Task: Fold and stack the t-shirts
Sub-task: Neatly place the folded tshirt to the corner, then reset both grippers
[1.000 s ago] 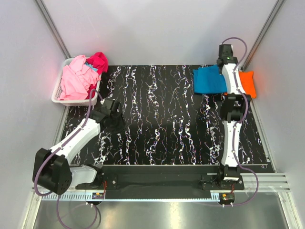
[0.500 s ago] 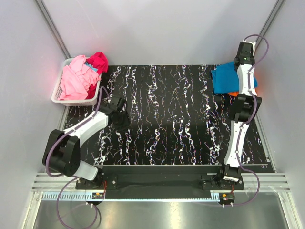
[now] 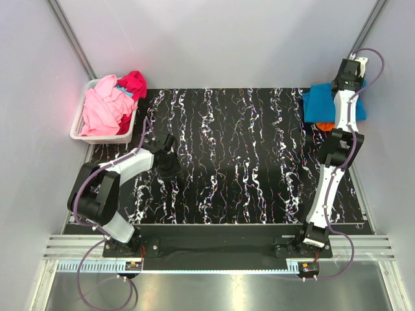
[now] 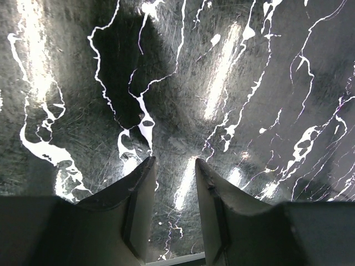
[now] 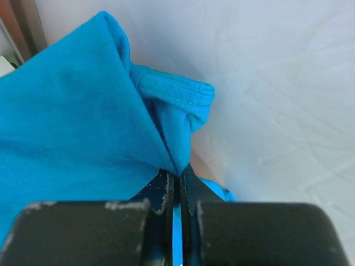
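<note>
My right gripper (image 3: pixel 353 70) is shut on an edge of the turquoise-blue t-shirt (image 3: pixel 322 103) at the far right corner; the wrist view shows the cloth (image 5: pixel 83 127) pinched between the jaws (image 5: pixel 176 176). The blue shirt covers the orange t-shirt (image 3: pixel 326 126), of which only a sliver shows. Light pink (image 3: pixel 104 110) and magenta (image 3: pixel 133 83) t-shirts lie heaped in the white basket (image 3: pixel 78 128) at the far left. My left gripper (image 3: pixel 170 170) is open and empty, low over the bare table (image 4: pixel 175 160).
The black marbled table (image 3: pixel 240 155) is bounded by grey walls; the right wall (image 5: pixel 277 83) is close to my right gripper. A metal rail (image 3: pixel 220 249) runs along the near edge.
My right gripper has dragged the blue shirt rightward over the orange shirt toward the corner. My left arm has lowered its gripper toward the table.
</note>
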